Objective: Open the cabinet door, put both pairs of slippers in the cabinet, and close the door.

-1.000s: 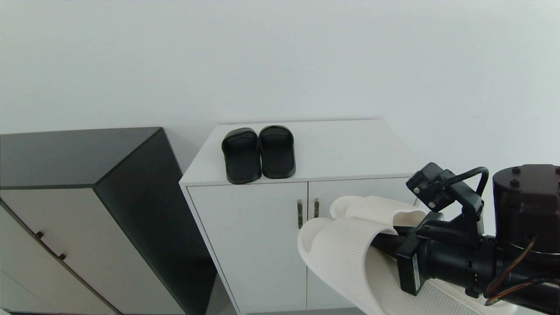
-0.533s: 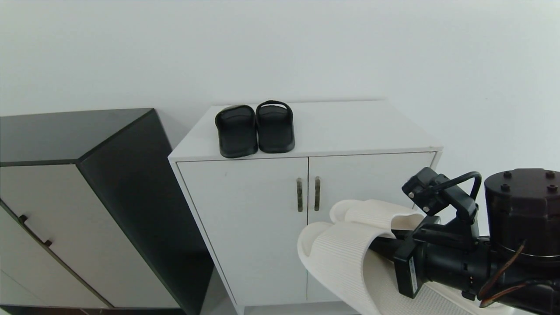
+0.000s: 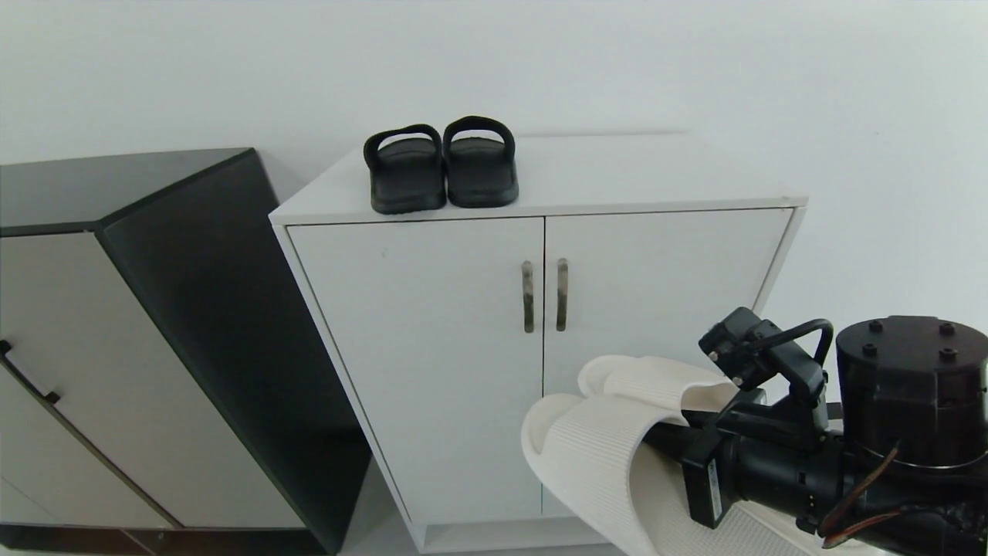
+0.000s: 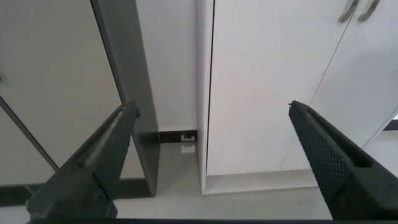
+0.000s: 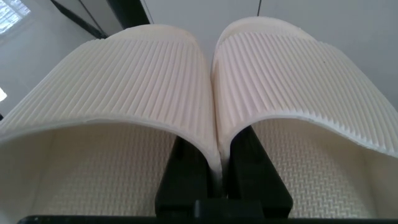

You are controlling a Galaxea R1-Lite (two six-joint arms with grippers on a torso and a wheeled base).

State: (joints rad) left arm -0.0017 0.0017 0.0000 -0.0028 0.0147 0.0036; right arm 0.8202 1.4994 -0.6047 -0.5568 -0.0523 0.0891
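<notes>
Right now my right gripper point(image 5: 219, 177) is clamped on the white slippers point(image 3: 610, 455). One black finger point(image 5: 186, 180) sits inside each shoe, pinching their touching inner walls together. The straps are broad, arched and finely ribbed, and the footbeds carry a small embossed pattern. I hold the pair low, in front of the cabinet's point(image 3: 432, 347) right door.

The cabinet is a plain white box with flat, smooth doors, both shut. Two slim upright metal handles point(image 3: 527, 296) stand side by side at the seam. On its top, near the front left, the black slippers point(image 3: 441, 164) lie side by side, matte, with rounded straps.

A dark cabinet point(image 3: 216, 309) with a glossy side stands just beside it.

My left gripper point(image 4: 212, 109) is spread wide, its textured fingers holding nothing, low near the floor before the two cabinets.
</notes>
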